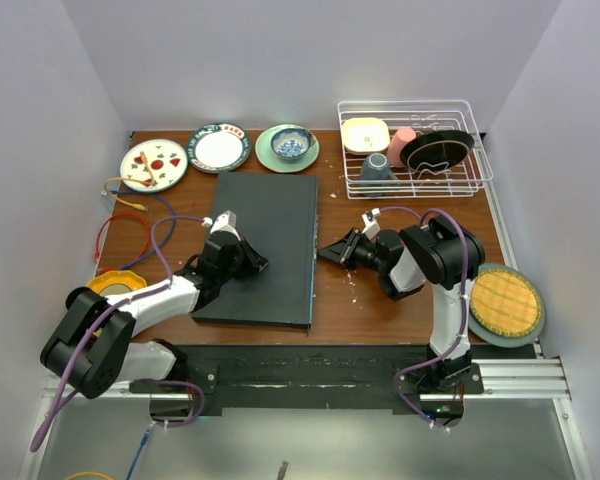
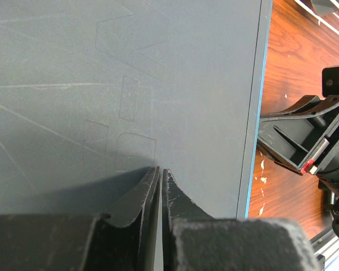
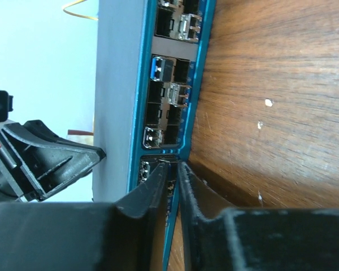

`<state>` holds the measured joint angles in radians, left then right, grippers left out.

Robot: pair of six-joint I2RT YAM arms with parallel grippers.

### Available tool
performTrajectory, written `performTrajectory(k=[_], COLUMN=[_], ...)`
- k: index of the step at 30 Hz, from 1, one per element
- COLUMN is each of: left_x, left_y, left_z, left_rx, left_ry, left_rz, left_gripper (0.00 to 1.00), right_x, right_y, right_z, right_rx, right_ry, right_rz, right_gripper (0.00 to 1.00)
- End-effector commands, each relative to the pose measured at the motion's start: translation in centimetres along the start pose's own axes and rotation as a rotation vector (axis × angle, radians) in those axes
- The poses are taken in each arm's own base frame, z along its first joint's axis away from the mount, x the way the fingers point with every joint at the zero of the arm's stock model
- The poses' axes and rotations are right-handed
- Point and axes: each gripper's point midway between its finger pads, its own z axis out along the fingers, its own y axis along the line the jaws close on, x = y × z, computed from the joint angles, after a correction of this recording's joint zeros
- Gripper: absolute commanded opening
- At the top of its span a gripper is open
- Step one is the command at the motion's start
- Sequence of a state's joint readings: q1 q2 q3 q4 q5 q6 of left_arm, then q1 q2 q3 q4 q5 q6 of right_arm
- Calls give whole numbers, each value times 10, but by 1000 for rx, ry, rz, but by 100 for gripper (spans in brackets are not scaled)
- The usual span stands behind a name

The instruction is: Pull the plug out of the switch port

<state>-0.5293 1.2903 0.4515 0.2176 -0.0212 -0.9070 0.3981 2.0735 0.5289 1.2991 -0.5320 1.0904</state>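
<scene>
The switch (image 1: 265, 245) is a flat black box lying mid-table, its bluish socket side (image 3: 175, 84) facing right. My left gripper (image 1: 242, 256) is shut, its tips (image 2: 159, 169) resting on the switch's top (image 2: 130, 84). My right gripper (image 1: 327, 251) is at the socket side, its fingers nearly together with a thin slit at the lower sockets (image 3: 174, 166). I see nothing between them. Small silver plugs (image 3: 179, 95) and a blue one (image 3: 160, 69) sit in sockets above the tips. In the left wrist view the right gripper (image 2: 296, 141) is just off the switch's edge.
Three plates (image 1: 218, 148) and a bowl (image 1: 291, 143) stand along the back. A white wire rack (image 1: 415, 148) with cups and bowls is at the back right. A plate with a yellow mat (image 1: 504, 303) is on the right. Coloured cables (image 1: 125, 205) lie on the left.
</scene>
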Motion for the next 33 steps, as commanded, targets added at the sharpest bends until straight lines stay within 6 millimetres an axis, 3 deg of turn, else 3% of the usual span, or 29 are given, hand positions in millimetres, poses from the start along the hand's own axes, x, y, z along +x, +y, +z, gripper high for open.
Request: performTrajectory(k=[1, 6, 33], left_x=[29, 30, 28], left_y=[34, 34, 34], left_z=[-1, -1, -2], left_rx=[-100, -101, -103], left_ry=[95, 97, 92], left_rz=[13, 14, 8], left_gripper=[11, 11, 11], right_x=[-9, -7, -15], right_y=[4, 2, 7], right_z=[17, 14, -12], right_rx=[-22, -26, 12], right_ry=[-61, -68, -145], right_rz=[-28, -14, -35], right_gripper=[11, 0, 0])
